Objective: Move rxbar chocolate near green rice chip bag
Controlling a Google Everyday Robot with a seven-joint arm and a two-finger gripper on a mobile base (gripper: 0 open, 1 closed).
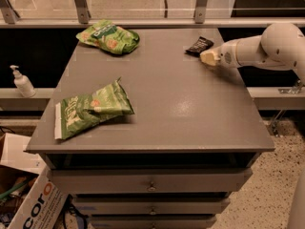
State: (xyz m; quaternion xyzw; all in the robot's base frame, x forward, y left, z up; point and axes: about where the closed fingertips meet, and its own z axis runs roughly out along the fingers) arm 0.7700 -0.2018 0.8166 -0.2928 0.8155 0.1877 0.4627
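Rxbar point(199, 45): just far-left of gripper point(208, 57); long axis diagonal. Grip state: cannot tell. Rice chip bag point(108, 36): far left, well apart.

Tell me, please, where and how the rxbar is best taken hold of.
Probably best to grip the rxbar across its narrow width at mid-length, coming from above: it lies flat and thin on the table, slanted. The gripper sits just beside its near edge.

- "coro", mostly dark letters, on the cardboard box point(33, 205) on the floor, well apart from the gripper point(206, 57).
- Gripper just beside the rxbar chocolate point(199, 45), whose print is unreadable.
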